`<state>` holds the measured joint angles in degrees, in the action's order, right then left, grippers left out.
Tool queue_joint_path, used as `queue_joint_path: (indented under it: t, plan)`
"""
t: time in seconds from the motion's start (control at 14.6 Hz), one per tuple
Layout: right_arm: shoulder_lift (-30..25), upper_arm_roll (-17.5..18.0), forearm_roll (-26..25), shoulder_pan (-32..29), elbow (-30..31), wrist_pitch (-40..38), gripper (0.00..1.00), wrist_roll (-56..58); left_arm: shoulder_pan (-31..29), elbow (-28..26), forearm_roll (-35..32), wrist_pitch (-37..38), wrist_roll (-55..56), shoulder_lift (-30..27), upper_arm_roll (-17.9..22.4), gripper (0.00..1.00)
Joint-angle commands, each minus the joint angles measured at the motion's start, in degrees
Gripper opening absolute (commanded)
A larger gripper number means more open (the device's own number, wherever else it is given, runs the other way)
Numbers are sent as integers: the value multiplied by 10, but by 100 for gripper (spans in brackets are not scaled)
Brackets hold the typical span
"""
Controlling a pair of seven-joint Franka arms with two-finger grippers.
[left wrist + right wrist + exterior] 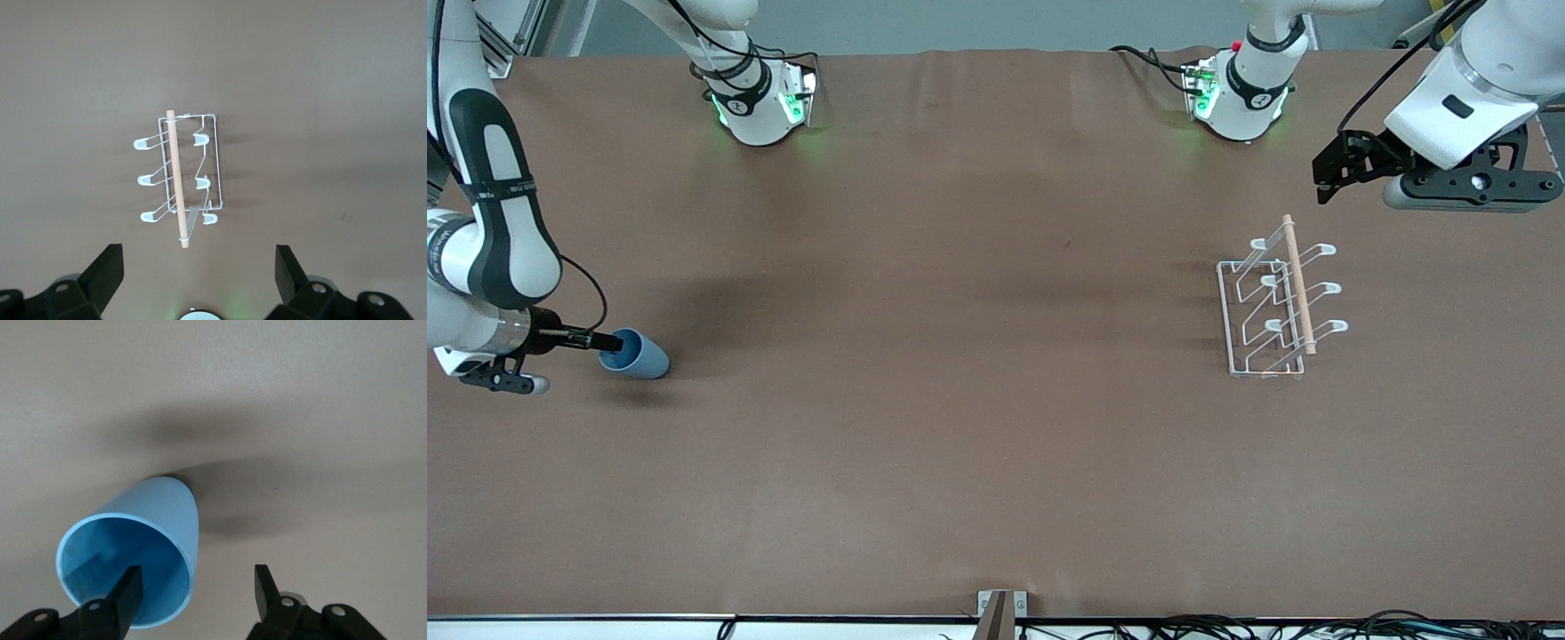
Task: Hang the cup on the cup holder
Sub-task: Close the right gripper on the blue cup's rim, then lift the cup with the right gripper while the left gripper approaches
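At the right arm's end of the table, the cup (pixel 637 355) stands upright on the brown table (pixel 960 444), mouth toward the right gripper (pixel 609 341). Its fingers are spread, one inside the mouth, one outside the wall. Farther from the front camera, toward the left arm's end, stands the cup holder (pixel 1272 307). Above and beside it hangs the left gripper (pixel 199 267), jaws spread, holding nothing.

No legible text, label, brand, number or sign appears in any view. The dark band on the right arm (pixel 494 191) carries small light markings, too small to read. The round marks on the two arm bases (pixel 760 98) cannot be read either.
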<state>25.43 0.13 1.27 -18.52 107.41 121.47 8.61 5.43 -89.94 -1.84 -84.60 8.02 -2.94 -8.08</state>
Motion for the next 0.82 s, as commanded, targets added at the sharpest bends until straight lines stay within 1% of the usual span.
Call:
queue_joint_path:
  t: [0.0, 0.07, 0.14, 0.21, 0.27, 0.34, 0.55, 0.75]
  plan:
    - [5, 10, 2, -10, 3, 4, 54, 7, -2, 13, -4, 18, -5, 4, -2, 100]
    - [6, 10, 3, -8, 3, 5, 41, 7, -2, 13, -4, 19, -5, 4, -2, 100]
    - [6, 11, 4, -7, 3, 5, 21, 7, -2, 13, -5, 19, -5, 4, -2, 100]
    - [6, 11, 5, -6, 3, 3, 9, 6, -1, 14, -6, 19, -5, 4, -2, 100]
    - [6, 11, 5, -6, 3, 3, 3, 6, -1, 14, -6, 19, -4, 4, -2, 100]
    - [6, 11, 5, -6, 2, 3, 1, 7, 0, 14, -6, 19, -5, 4, -2, 100]
    - [-2, 12, 5, -6, 2, -7, 1, 8, -1, 13, -5, 19, -6, 4, -2, 100]
    - [-43, 15, 5, -2, -14, -50, 1, 9, 2, 13, -5, 19, -6, 4, -2, 100]
